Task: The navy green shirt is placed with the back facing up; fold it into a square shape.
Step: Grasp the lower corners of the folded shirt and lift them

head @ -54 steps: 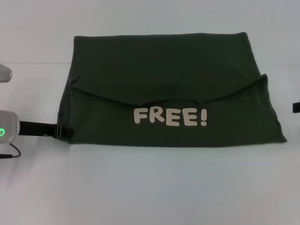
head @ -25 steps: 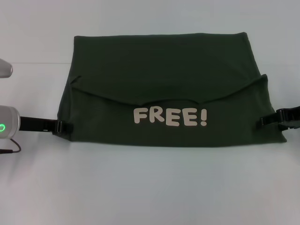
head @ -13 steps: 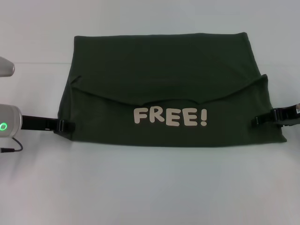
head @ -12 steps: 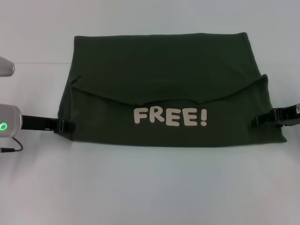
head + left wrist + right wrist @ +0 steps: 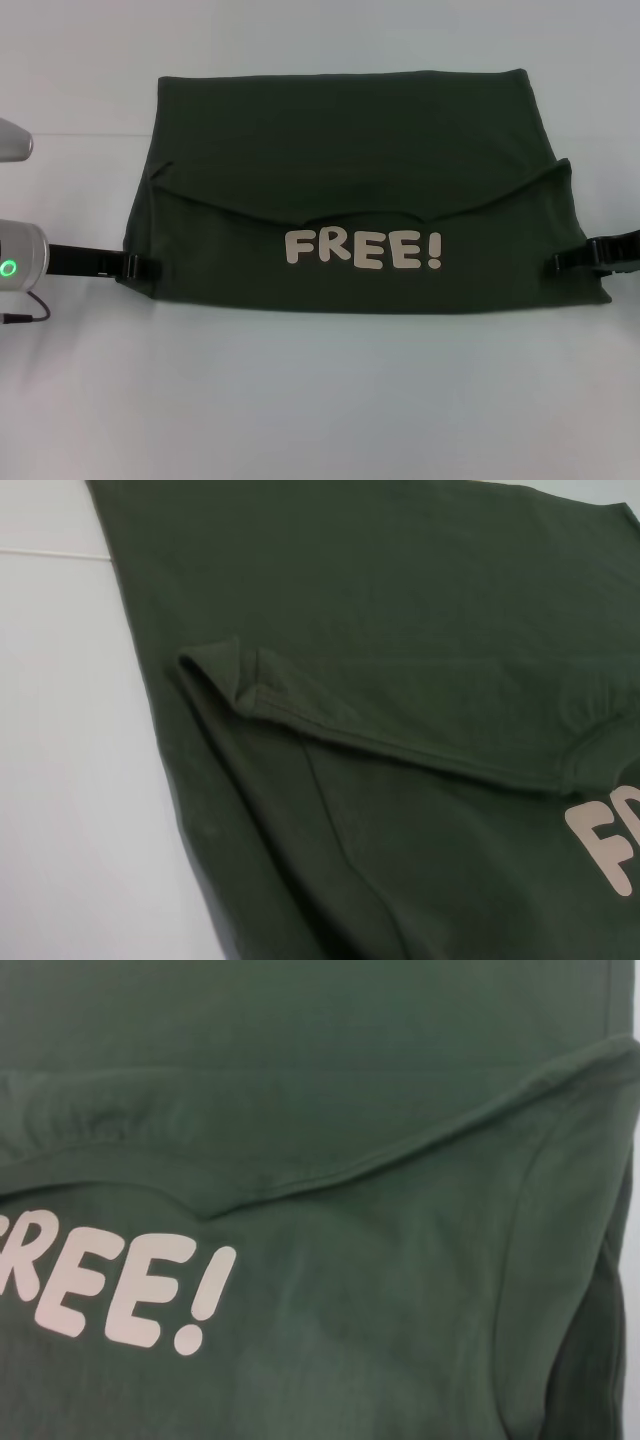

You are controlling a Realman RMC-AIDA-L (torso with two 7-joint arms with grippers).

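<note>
The navy green shirt (image 5: 340, 150) lies flat across the middle of the table. Its near part is folded over the rest, so the cream "FREE!" lettering (image 5: 362, 248) faces up. My left gripper (image 5: 140, 268) lies low at the shirt's near left edge, touching the cloth. My right gripper (image 5: 572, 259) is low at the near right edge, over the cloth's border. The left wrist view shows the shirt (image 5: 400, 630) with a folded sleeve hem. In the right wrist view the shirt (image 5: 350, 1060) fills the picture, with the lettering (image 5: 110, 1280) showing.
A white table (image 5: 320, 400) runs all round the shirt. The left arm's silver wrist (image 5: 15, 265), with a green light and a thin cable (image 5: 25, 315), sits at the left border.
The right gripper came in from the right border to the shirt's right edge, then slid back outward a little. The left gripper shifted slightly farther along the left edge.
</note>
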